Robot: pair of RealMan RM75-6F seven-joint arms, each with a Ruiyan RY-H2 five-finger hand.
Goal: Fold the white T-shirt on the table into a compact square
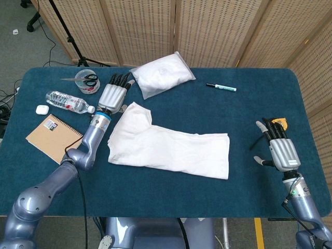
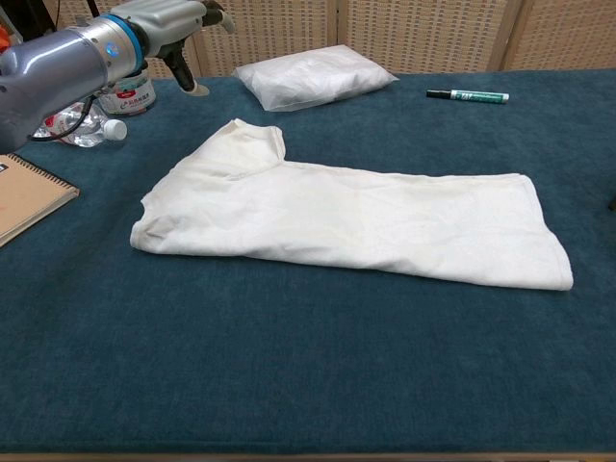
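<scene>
The white T-shirt [image 1: 168, 146] [image 2: 356, 217] lies flat on the blue table, folded into a long strip with a sleeve corner [image 1: 136, 110] pointing to the far left. My left hand [image 1: 112, 95] [image 2: 164, 21] hovers just beyond that corner, fingers apart and holding nothing, clear of the cloth. My right hand [image 1: 277, 148] stays open near the table's right edge, well away from the shirt; the chest view does not show it.
A white plastic bag [image 1: 162, 73] [image 2: 313, 75] lies behind the shirt. A green marker [image 1: 221, 87] [image 2: 468, 95] is at the back right. On the left are a clear tub with scissors [image 1: 86, 80], a water bottle [image 1: 67, 101], a notebook [image 1: 53, 137] and a small white case [image 1: 41, 109].
</scene>
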